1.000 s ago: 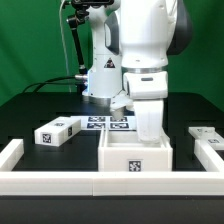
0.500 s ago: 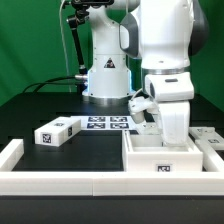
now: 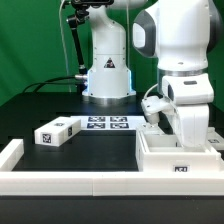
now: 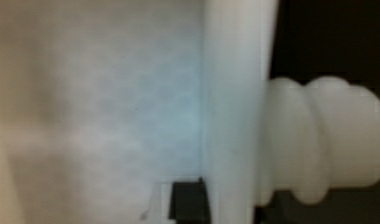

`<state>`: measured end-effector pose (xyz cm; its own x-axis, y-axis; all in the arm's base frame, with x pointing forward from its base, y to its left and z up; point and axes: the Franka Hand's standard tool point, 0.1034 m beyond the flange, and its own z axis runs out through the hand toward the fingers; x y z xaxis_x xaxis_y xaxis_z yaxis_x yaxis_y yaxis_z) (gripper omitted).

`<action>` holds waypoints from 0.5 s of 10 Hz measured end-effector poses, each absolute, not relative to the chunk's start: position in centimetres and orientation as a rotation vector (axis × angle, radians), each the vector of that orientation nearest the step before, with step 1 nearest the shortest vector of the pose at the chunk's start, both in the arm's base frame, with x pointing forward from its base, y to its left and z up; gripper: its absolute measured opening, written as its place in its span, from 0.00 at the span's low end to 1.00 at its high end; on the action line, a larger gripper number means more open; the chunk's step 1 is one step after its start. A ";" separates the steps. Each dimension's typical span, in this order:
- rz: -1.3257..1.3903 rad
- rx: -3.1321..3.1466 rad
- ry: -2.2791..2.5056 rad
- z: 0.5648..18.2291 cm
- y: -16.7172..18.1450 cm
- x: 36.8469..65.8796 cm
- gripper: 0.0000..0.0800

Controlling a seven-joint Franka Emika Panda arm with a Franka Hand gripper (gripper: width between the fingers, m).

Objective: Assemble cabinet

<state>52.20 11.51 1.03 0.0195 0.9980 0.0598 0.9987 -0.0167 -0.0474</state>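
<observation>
The white cabinet box body (image 3: 180, 160) stands open-topped against the front border rail at the exterior view's right, with a tag on its front face. My gripper (image 3: 190, 143) reaches down into it from above and is shut on its back wall. In the wrist view that white wall (image 4: 231, 100) stands as an upright band right of the middle, very close and blurred, and my fingertips do not show clearly. A small white tagged block (image 3: 57, 131) lies on the black table at the exterior view's left. Part of another white piece (image 3: 216, 146) shows at the right edge behind the box.
The marker board (image 3: 108, 123) lies flat in front of the robot base (image 3: 107, 75). The low white border rail (image 3: 60, 185) runs along the front and turns back at the left (image 3: 10, 155). A ribbed white round shape (image 4: 329, 140) shows beside the wall in the wrist view.
My gripper has slid the box body along the front rail from the middle toward the exterior view's right. The small block and the marker board have not moved.
</observation>
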 end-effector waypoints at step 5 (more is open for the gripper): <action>-0.016 -2.191 -2.145 1.0 11.4 52.2 0.44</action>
<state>52.19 11.36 0.99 0.0223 0.9979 0.0600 0.9987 -0.0196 -0.0465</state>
